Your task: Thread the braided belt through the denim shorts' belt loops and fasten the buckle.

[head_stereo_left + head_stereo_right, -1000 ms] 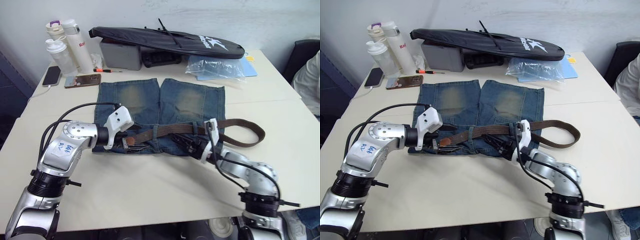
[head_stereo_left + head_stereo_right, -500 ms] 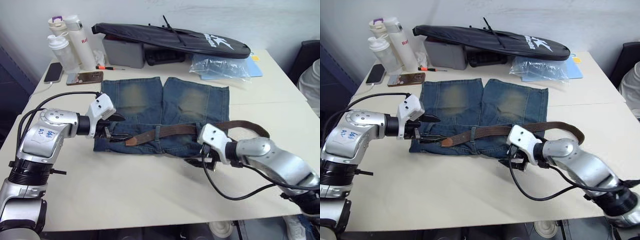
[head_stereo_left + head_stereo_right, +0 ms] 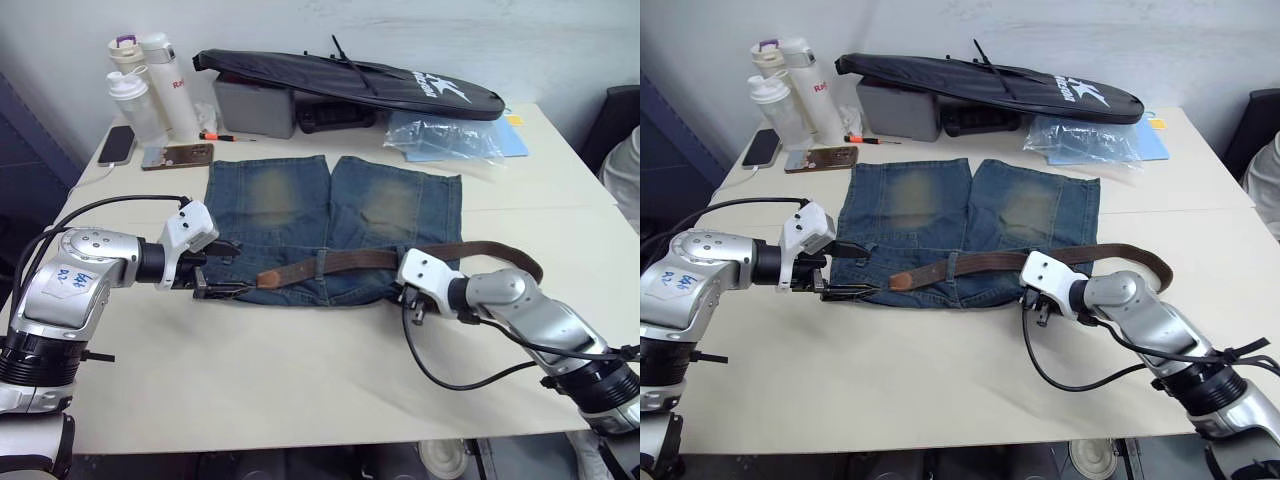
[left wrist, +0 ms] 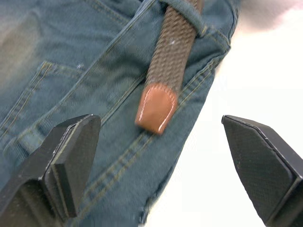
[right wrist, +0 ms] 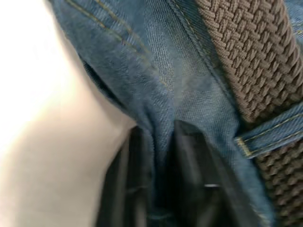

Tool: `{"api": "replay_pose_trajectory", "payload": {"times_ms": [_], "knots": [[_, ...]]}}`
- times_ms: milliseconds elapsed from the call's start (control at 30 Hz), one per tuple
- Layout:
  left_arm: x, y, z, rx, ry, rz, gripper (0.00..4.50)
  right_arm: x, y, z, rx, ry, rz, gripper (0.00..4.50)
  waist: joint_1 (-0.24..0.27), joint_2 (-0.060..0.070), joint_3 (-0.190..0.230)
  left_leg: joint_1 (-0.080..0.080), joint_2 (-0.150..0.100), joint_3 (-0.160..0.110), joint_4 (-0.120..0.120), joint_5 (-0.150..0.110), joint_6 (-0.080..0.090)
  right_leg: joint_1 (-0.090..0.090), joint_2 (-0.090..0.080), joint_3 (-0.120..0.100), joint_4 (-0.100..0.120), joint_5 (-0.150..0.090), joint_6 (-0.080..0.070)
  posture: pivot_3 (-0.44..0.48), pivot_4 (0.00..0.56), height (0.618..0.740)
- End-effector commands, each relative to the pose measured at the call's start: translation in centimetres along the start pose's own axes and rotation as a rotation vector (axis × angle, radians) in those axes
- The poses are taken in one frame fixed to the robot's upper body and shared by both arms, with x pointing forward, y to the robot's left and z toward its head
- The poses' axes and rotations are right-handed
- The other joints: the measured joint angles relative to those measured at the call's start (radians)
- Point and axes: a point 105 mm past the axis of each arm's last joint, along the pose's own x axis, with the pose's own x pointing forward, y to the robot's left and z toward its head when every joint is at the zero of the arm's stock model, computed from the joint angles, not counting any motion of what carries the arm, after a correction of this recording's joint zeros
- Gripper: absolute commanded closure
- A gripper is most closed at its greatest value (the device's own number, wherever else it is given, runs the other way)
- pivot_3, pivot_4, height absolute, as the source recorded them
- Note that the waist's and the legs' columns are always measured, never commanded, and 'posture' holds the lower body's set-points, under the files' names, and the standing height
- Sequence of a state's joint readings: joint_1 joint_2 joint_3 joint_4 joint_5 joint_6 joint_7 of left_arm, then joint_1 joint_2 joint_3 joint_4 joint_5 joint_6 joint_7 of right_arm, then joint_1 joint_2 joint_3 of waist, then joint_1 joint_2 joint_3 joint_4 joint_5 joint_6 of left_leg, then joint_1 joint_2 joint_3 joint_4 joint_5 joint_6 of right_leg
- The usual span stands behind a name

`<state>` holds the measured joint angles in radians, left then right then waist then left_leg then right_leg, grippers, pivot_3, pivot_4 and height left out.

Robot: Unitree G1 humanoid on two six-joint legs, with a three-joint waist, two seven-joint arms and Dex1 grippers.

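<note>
Our left gripper [image 4: 163,156] hangs spread wide at the denim shorts [image 3: 330,215]' waistband corner, gripping nothing, the braided belt [image 3: 350,263]'s tan tip just ahead. Our right gripper [image 5: 156,189] is clamped on a fold of the shorts' waistband edge beside a belt loop [image 5: 270,130]. We see the shorts mid-tabletop, the belt lying across the waistband and looping off its right side. Along the far edge stand bottles [image 3: 135,100], phones [image 3: 178,155], a grey box [image 3: 255,105] and a long black bag [image 3: 350,80] with white lettering we cannot read.
</note>
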<state>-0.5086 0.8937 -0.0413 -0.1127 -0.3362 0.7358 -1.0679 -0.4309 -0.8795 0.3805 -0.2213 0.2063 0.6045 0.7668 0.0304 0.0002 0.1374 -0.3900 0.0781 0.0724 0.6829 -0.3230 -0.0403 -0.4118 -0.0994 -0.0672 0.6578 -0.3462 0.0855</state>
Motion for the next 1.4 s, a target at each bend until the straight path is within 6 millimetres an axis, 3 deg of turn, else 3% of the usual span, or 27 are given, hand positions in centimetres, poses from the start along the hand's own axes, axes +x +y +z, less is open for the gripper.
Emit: {"api": "replay_pose_trajectory", "payload": {"times_ms": [33, 233, 400, 667, 867, 1033, 1133, 1167, 1267, 1367, 1400], "knots": [[-0.1, -0.3, 1.3, 0.043, -0.028, -0.007, 0.00, -1.8, -1.2, -2.6, 0.002, 0.109, -0.053, 4.37, 0.003, 0.000, 0.000, -0.001, -0.001, 0.000, 0.000, 0.000, 0.000, 0.001, -0.001, 0.000, 0.000, 0.000, 0.000, 0.000, 0.150, 0.642], [1.5, -1.9, 1.8, 0.030, -0.051, -0.114, 0.00, -6.8, -2.9, -4.8, -0.117, 0.216, -0.102, 4.37, 0.026, 0.003, 0.000, -0.004, -0.013, 0.001, 0.001, -0.001, 0.005, 0.002, -0.013, -0.001, 0.000, 0.002, 0.004, 0.000, 0.150, 0.642], [3.1, -3.2, 2.8, -0.001, -0.093, -0.187, 0.00, -9.1, -4.2, -7.4, -0.198, 0.314, -0.122, 4.37, 0.022, 0.001, 0.001, -0.007, -0.016, 0.005, 0.003, -0.001, 0.006, 0.002, -0.016, -0.002, -0.004, 0.005, 0.011, 0.000, 0.150, 0.642], [9.0, -6.8, 5.5, -0.020, -0.148, -0.336, 0.00, -8.1, -3.9, -6.5, -0.170, 0.259, -0.135, 4.37, 0.019, -0.001, 0.004, -0.007, -0.013, 0.005, 0.009, 0.003, 0.002, 0.002, -0.015, -0.003, 0.000, 0.007, 0.017, 0.000, 0.150, 0.642], [13.0, -7.2, 4.1, -0.047, -0.014, -0.312, 0.00, -8.0, -3.3, -6.2, -0.146, 0.244, -0.144, 4.37, 0.017, 0.000, 0.004, -0.006, -0.012, 0.005, 0.010, 0.004, 0.002, 0.003, -0.015, -0.003, 0.002, 0.008, 0.017, 0.000, 0.150, 0.642], [14.0, -7.1, 4.4, -0.079, -0.013, -0.305, 0.00, -8.6, -3.0, -6.7, -0.117, 0.260, -0.163, 4.37, 0.017, 0.000, 0.005, -0.007, -0.012, 0.004, 0.011, 0.004, 0.001, 0.002, -0.015, -0.003, 0.002, 0.008, 0.017, 0.000, 0.150, 0.642], [13.9, -8.3, 4.2, -0.121, -0.010, -0.393, 0.00, -8.8, -2.9, -6.7, -0.110, 0.261, -0.170, 4.37, 0.020, 0.000, 0.004, -0.008, -0.013, 0.004, 0.011, 0.004, 0.001, 0.002, -0.015, -0.004, 0.002, 0.008, 0.017, 0.000, 0.150, 0.642], [14.0, -8.6, 4.4, -0.138, -0.018, -0.410, 0.40, -8.8, -2.9, -6.7, -0.109, 0.261, -0.171, 4.37, 0.020, 0.000, 0.004, -0.008, -0.013, 0.004, 0.012, 0.004, 0.001, 0.002, -0.016, -0.004, 0.002, 0.008, 0.017, 0.000, 0.150, 0.642], [13.8, -9.0, 4.9, -0.166, -0.039, -0.451, 0.94, -8.8, -2.9, -6.8, -0.105, 0.262, -0.175, 4.37, 0.021, 0.001, 0.004, -0.009, -0.013, 0.003, 0.012, 0.004, 0.001, 0.002, -0.016, -0.004, 0.001, 0.008, 0.017, 0.000, 0.150, 0.642], [13.6, -8.9, 5.1, -0.184, -0.050, -0.464, 2.31, -8.8, -3.0, -7.0, -0.102, 0.266, -0.180, 4.37, 0.021, 0.002, 0.004, -0.012, -0.013, 0.000, 0.015, 0.004, 0.002, 0.002, -0.016, -0.007, 0.001, 0.008, 0.017, 0.000, 0.150, 0.642], [13.6, -8.9, 5.2, -0.186, -0.050, -0.465, 2.55, -8.8, -3.0, -7.0, -0.102, 0.268, -0.182, 4.37, 0.021, 0.002, 0.004, -0.012, -0.013, 0.000, 0.016, 0.004, 0.002, 0.002, -0.016, -0.007, 0.001, 0.008, 0.017, 0.000, 0.150, 0.642]]}}
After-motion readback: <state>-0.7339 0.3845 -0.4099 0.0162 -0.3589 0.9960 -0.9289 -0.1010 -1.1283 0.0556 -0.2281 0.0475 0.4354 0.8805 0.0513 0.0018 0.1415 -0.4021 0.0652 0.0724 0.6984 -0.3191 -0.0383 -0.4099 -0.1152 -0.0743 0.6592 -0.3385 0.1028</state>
